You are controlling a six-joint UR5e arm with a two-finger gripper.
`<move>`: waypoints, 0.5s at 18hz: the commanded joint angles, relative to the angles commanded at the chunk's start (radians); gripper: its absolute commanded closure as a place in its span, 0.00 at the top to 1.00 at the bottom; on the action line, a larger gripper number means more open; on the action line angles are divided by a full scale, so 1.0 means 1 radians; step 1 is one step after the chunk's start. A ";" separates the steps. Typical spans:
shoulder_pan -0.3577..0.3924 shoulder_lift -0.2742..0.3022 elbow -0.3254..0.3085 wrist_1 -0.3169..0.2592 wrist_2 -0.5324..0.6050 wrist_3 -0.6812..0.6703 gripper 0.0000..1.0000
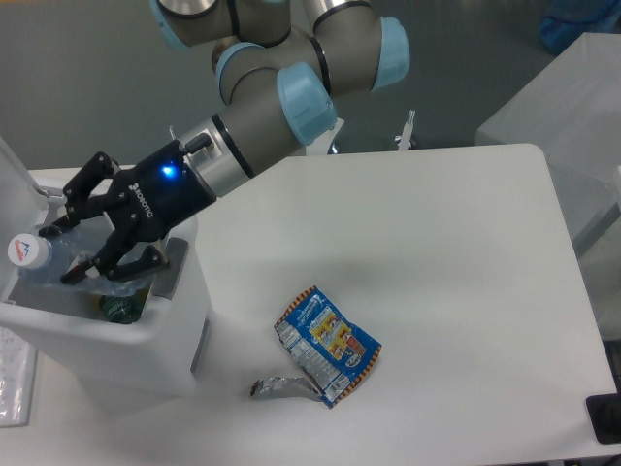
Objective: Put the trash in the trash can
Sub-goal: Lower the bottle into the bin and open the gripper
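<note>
Mid-drop on item one: gripper [60, 250] is over the open bin [146, 340] at the table's left edge, bottle [44, 260] between its fingers, above the rim. Jaws are spread fairly wide around it; contact looks loose, so I can't tell if it's clamped or already let go. Something green sits in the bin below. Next, as I read it: release, lift clear, then go for the wrapper [326, 344], lying flat on the table well right of the bin.
</note>
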 joint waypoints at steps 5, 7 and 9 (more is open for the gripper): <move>0.006 0.002 0.000 0.000 0.000 -0.006 1.00; 0.023 -0.002 0.012 0.000 0.000 -0.006 1.00; 0.070 -0.003 0.034 -0.002 -0.001 -0.009 1.00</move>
